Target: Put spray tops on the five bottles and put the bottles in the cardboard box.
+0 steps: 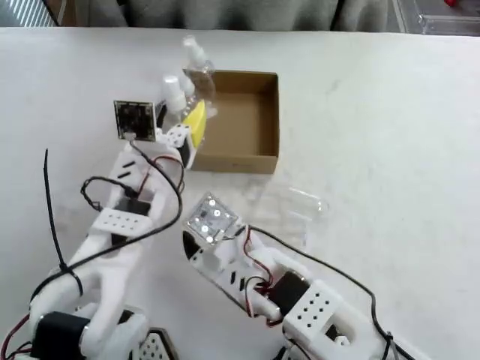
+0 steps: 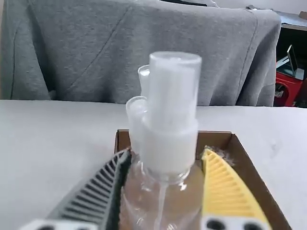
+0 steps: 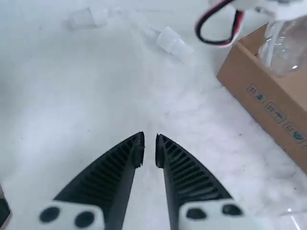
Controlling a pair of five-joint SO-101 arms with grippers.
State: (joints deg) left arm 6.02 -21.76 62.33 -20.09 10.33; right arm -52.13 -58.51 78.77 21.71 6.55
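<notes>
My left gripper (image 1: 187, 114) (image 2: 165, 155) is shut on a clear bottle (image 2: 160, 201) with a white spray top (image 2: 170, 110), held upright between its grey and yellow fingers at the near left corner of the cardboard box (image 1: 241, 120) (image 2: 240, 153). A second capped bottle (image 1: 196, 61) stands just behind it, by the box's far left corner. My right gripper (image 3: 149, 148) (image 1: 189, 244) hangs low over bare table in front of the box, its black fingers almost together with nothing between them. Two loose spray tops (image 3: 172, 42) lie on the table beyond it.
Faint clear bottles (image 1: 304, 204) lie on the table near the box's front right corner. The box's side wall (image 3: 268, 105) stands to one side of my right gripper. A grey cloth (image 2: 144, 48) hangs behind the table's far edge.
</notes>
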